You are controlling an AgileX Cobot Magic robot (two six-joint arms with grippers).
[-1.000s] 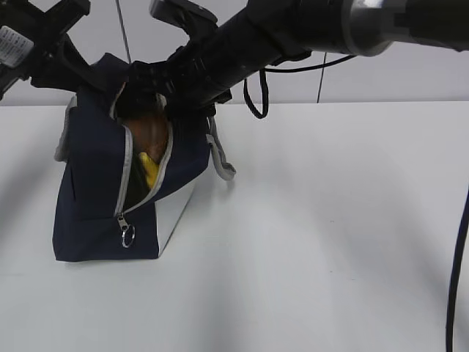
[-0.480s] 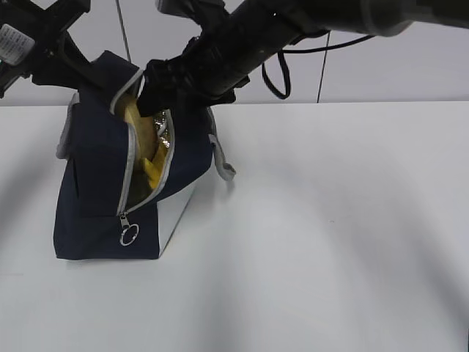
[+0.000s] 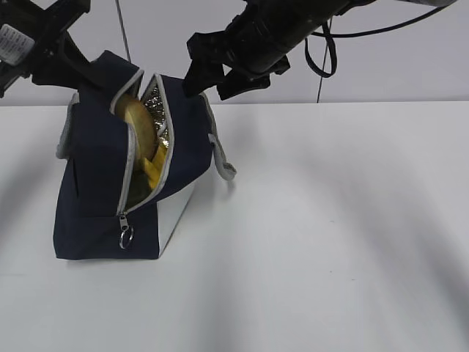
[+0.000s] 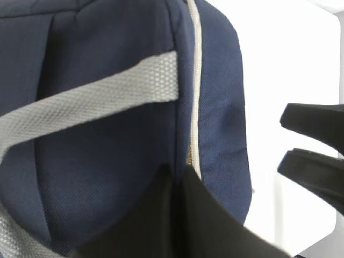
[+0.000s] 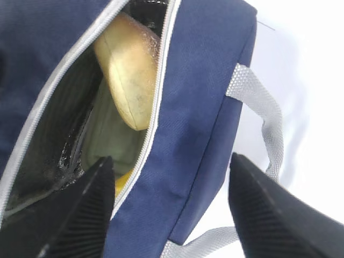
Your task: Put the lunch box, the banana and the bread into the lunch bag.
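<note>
The navy lunch bag (image 3: 95,191) stands on the left of the white table with its zipper open. The golden bread (image 3: 137,123) lies in the top of the opening, with the yellow banana (image 3: 150,171) below it. In the right wrist view the bread (image 5: 131,80) rests over the pale green lunch box (image 5: 110,134), and a bit of banana (image 5: 122,180) shows beneath. My right gripper (image 3: 214,79) hangs open and empty just above the bag's right top edge. My left gripper (image 3: 94,70) is shut on the bag's upper left fabric (image 4: 107,177) beside the zipper.
A grey webbing handle (image 3: 222,160) droops down the bag's right side, and the ring pull (image 3: 126,237) hangs at the zipper's low end. White table (image 3: 330,220) stretches to the right and front of the bag. A wall stands behind.
My right gripper has come up and to the right out of the bag's opening, leaving the bread inside, and its jaws have narrowed a little. The left gripper has kept its hold.
</note>
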